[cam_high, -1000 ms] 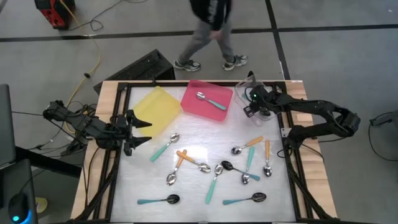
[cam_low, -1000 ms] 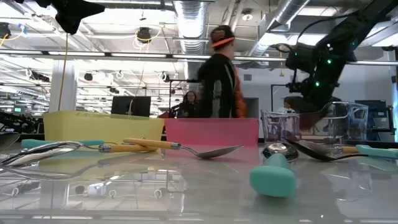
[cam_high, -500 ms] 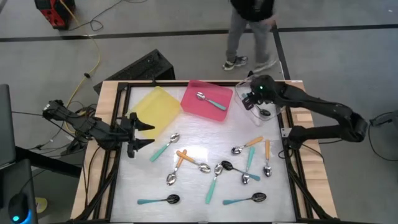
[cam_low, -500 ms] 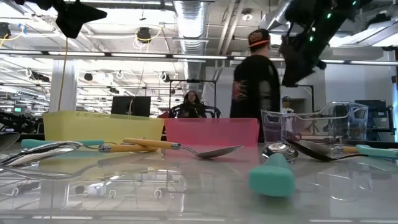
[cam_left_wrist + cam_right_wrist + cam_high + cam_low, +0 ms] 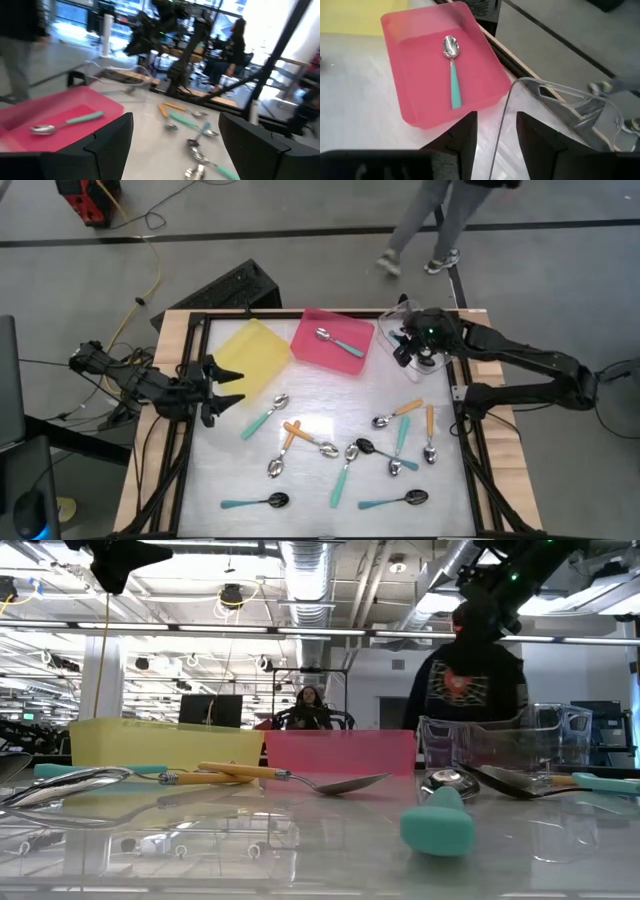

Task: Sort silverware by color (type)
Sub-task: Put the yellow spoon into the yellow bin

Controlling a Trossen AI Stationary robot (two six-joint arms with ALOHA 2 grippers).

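Several spoons lie flat and scattered on the white table (image 5: 320,395): teal-handled ones (image 5: 262,418) (image 5: 343,475), orange-handled ones (image 5: 290,435) (image 5: 430,430), and black-bowled ones (image 5: 255,502) (image 5: 395,500). One teal-handled spoon (image 5: 451,70) lies in the pink tray (image 5: 330,340). My right gripper (image 5: 403,348) (image 5: 496,132) hangs open and empty above the clear tray (image 5: 560,105) at the far right. My left gripper (image 5: 232,388) (image 5: 175,125) waits open and level at the table's left side, beside the yellow tray (image 5: 252,352).
The yellow, pink and clear trays stand in a row along the far edge. A black frame (image 5: 190,430) borders the table. A person (image 5: 470,680) walks past behind the far edge. There is free tabletop at the near left and in front of the trays.
My right gripper has risen from low at the clear tray to well above it and stays open. The person behind the table has walked from the middle toward the right.
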